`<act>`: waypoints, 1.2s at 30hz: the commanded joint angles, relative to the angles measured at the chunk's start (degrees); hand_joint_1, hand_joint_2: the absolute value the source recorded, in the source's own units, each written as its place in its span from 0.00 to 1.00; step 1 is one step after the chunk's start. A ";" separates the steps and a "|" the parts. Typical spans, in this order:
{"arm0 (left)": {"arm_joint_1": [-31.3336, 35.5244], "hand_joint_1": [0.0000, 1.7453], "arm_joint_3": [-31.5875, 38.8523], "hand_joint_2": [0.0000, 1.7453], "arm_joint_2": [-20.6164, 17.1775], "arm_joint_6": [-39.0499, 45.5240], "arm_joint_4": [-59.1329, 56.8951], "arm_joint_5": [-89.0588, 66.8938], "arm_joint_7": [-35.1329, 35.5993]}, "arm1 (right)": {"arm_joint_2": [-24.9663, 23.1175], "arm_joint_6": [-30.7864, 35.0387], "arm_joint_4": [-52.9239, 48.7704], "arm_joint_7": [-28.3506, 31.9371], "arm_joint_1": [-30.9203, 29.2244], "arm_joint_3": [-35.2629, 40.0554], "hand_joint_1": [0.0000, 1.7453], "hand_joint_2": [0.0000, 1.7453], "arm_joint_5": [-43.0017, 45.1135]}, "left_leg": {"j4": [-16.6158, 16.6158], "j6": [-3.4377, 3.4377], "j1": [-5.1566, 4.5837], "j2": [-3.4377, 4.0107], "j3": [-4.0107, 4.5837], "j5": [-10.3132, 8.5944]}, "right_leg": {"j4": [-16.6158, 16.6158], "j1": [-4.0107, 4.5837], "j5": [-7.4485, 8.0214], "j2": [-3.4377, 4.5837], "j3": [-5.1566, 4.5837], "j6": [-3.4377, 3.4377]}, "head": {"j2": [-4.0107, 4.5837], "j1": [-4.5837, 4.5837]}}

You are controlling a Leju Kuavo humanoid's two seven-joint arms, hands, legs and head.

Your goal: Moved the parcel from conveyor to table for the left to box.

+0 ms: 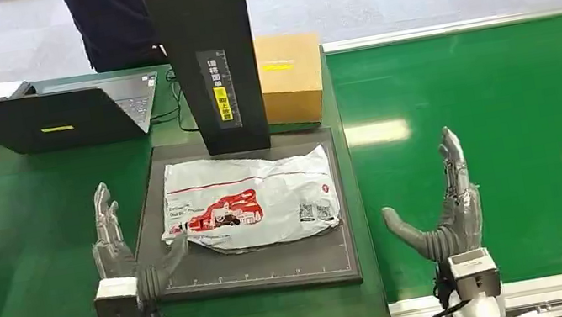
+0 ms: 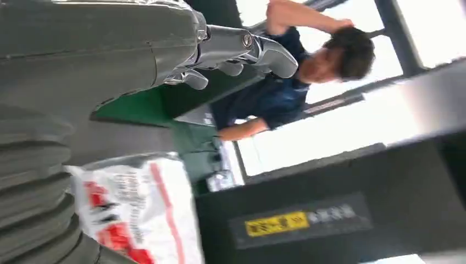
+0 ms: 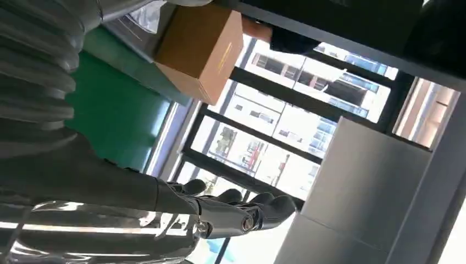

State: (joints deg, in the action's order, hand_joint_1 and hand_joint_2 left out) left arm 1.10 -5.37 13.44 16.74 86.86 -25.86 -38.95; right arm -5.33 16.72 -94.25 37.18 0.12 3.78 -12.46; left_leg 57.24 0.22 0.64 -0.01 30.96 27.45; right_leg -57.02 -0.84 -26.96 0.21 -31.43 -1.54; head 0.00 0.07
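While both hands hold nothing, fingers spread, the parcel [image 1: 254, 200] lies on the dark mat [image 1: 265, 267] on the table [image 1: 28, 249] (long axis crosswise), near the left hand [image 1: 118, 252]; the right hand [image 1: 444, 213] hovers well apart over the conveyor [image 1: 512, 130].

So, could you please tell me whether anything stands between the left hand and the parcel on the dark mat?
Nothing visible does. The left hand is open beside the parcel, its thumb at the near corner; the black post stands behind.
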 commanded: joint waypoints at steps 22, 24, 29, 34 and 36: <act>40.87 0.00 -31.19 1.00 -10.96 -21.65 -46.68 -16.09 10.02 | -2.03 -12.69 7.51 2.05 5.64 -8.72 0.00 1.00 -10.81 | -0.09 0.01 0.03 -0.44 0.06 -0.21 | 0.12 0.05 0.06 -0.46 0.08 0.12 | 0.00 0.02; 43.99 0.00 -32.87 1.00 -10.53 -23.98 -51.49 -16.27 10.81 | -2.14 -12.60 7.08 2.12 6.05 -9.15 0.00 1.00 -10.83 | -0.05 0.01 0.03 -0.47 0.11 -0.23 | 0.09 0.06 0.09 -0.49 0.04 0.15 | 0.00 0.02; 50.33 0.00 -36.17 1.00 -8.71 -25.81 -60.01 -17.18 15.93 | -1.51 -13.05 6.00 1.38 5.35 -9.81 0.00 1.00 -10.38 | 0.05 0.00 0.03 -0.27 0.15 -0.13 | 0.00 0.05 0.06 -0.29 -0.05 0.11 | 0.00 0.00; 49.55 0.00 -37.15 1.00 -11.95 -25.21 -63.36 -18.79 19.22 | -1.03 -13.51 5.33 1.37 7.23 -9.85 0.00 1.00 -9.92 | -0.02 0.01 0.02 0.02 0.00 -0.08 | 0.03 0.03 0.07 0.01 -0.02 0.12 | 0.00 -0.02; 48.75 0.00 -36.94 1.00 -12.67 -24.46 -63.97 -18.89 19.58 | -1.21 -13.66 5.28 1.66 7.54 -9.66 0.00 1.00 -9.84 | -0.09 0.02 0.00 0.03 -0.02 -0.09 | 0.06 0.01 0.08 0.01 0.00 0.14 | 0.00 0.02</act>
State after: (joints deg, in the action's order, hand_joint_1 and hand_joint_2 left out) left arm 45.30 -36.55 4.09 -9.27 37.43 -43.21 -21.94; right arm -7.82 3.72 -89.42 36.96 5.68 -4.39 -22.93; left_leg 57.27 0.23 0.64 0.01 31.01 27.41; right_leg -57.05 -0.84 -26.93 0.23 -31.49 -1.49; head 0.00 0.09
